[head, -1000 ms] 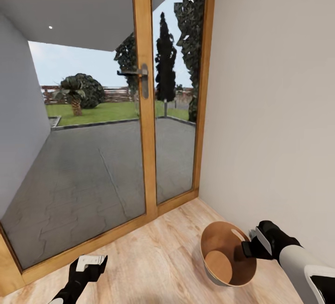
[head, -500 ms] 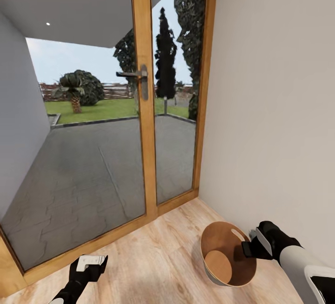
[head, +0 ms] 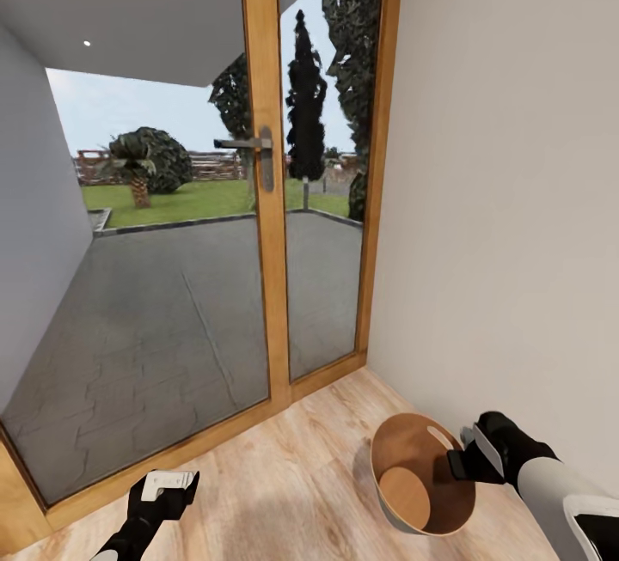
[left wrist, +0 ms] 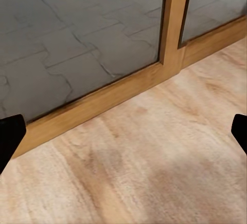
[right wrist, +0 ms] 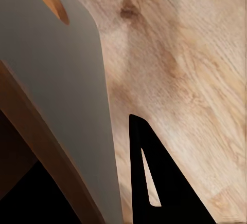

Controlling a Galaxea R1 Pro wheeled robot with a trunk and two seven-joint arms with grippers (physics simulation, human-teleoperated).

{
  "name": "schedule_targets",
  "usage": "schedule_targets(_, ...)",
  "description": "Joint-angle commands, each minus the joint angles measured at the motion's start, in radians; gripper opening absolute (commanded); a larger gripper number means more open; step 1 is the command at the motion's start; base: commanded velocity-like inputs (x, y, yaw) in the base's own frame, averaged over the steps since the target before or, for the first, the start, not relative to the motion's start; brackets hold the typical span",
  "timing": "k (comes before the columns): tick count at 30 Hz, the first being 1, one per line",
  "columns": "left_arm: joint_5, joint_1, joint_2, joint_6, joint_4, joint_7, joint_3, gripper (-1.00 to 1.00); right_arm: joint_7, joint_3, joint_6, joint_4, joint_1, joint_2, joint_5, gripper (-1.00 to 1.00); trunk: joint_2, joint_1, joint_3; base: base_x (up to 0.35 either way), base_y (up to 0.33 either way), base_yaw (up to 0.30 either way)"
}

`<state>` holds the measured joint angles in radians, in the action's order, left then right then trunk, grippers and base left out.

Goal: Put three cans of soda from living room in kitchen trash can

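Note:
The tash can (head: 402, 441), a small round bucket, pale grey outside and coppery brown inside, hangs tilted just above the light wood floor by the wall. Its brown bottom shows bare. My right gripper (head: 460, 462) is shut on its right rim. In the right wrist view the grey wall of the tash can (right wrist: 56, 80) runs between the jaws, with one black finger (right wrist: 149, 172) on its outside. My left gripper (head: 168, 484) is low at the left, open and holding nothing, its fingertips (left wrist: 7, 136) spread wide over the floor. The cans of soda are out of view.
A wood-framed glass door (head: 262, 286) with a metal handle (head: 249, 144) stands straight ahead, with a paved terrace and garden behind it. A plain pale wall (head: 516, 200) runs close along the right. Light wood floor (head: 292, 475) lies between my arms.
The head view has drifted slightly. The tash can sits a little lower in the picture, still in my right gripper. The left gripper has not moved.

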<state>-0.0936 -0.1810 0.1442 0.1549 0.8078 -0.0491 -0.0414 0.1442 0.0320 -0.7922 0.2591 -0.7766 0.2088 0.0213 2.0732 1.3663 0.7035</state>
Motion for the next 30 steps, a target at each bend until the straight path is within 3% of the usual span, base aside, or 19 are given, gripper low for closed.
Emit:
schedule_targets(1, 0.000, 0.001, 0.000, 0.000, 0.000, 0.000, 0.000, 1.00, 0.001, 0.006, -0.001, 0.001, 0.002, 0.000, -0.017, -1.00, -0.007, -0.004, -0.003, 0.000, 0.000, 0.000)
schedule_targets(15, 0.000, 0.000, -0.001, 0.000, -0.002, 0.000, 0.000, 1.00, 0.004, 0.006, -0.002, -0.001, 0.005, 0.000, -0.018, -1.00, -0.105, -0.058, -0.047, 0.000, 0.000, 0.000)
schedule_targets(21, 0.000, 0.000, -0.001, 0.000, -0.001, 0.001, 0.000, 1.00, 0.071, 0.006, -0.005, -0.002, 0.005, 0.001, -0.016, -1.00, -0.147, -0.081, -0.066, 0.000, 0.000, 0.000)
schedule_targets(30, 0.000, 0.000, -0.002, 0.000, -0.001, 0.002, 0.000, 1.00, 0.085, 0.006, -0.009, -0.003, 0.005, 0.001, -0.017, -1.00, -0.210, -0.115, -0.094, 0.000, 0.000, 0.000)
